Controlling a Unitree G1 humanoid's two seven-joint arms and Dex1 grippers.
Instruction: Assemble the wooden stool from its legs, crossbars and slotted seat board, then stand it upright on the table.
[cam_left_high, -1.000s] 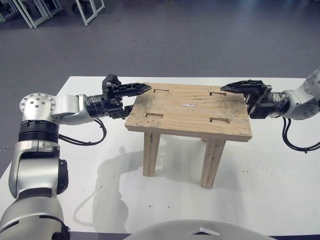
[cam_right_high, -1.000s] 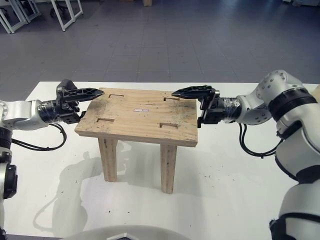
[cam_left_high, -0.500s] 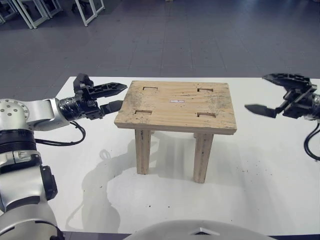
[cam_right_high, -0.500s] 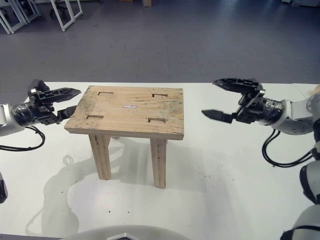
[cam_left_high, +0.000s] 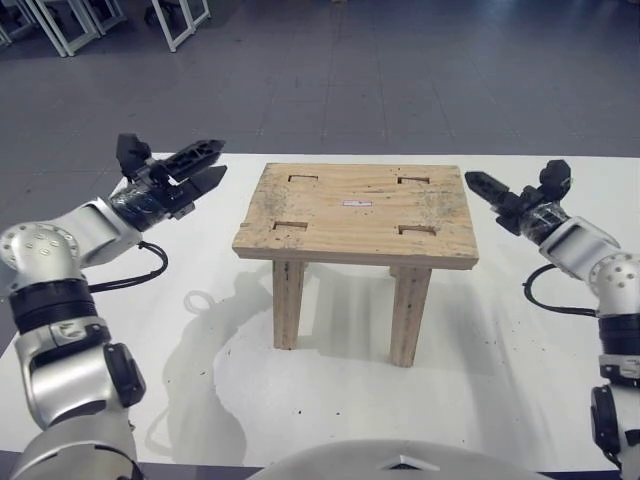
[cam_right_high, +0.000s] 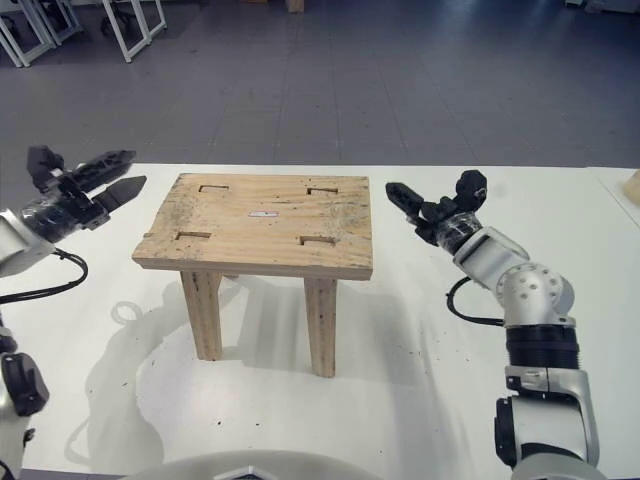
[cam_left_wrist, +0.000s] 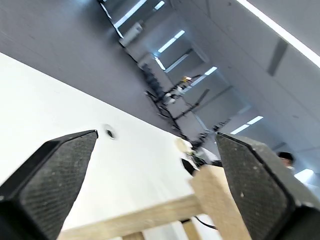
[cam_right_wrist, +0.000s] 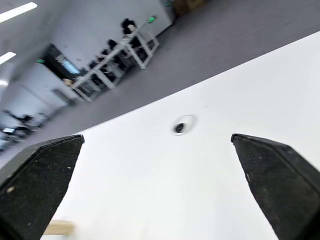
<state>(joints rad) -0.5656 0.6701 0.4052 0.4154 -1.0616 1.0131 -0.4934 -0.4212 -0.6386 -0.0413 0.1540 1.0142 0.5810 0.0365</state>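
both arms pulled back: left gripper (cam_left_high: 221, 160) and right gripper (cam_right_high: 432, 195) hang spread wide, well clear of the upright stool (cam_left_high: 355, 210) standing between them.

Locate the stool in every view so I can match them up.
Left eye view: stool at centre, upright on the table.
Right eye view: left of centre, same pose.
Left wrist view: its wood edge between the fingers of the left claw.
Right wrist view: a wood sliver beside one finger of the right claw, likely its corner.
Shared landmark: the white table top.
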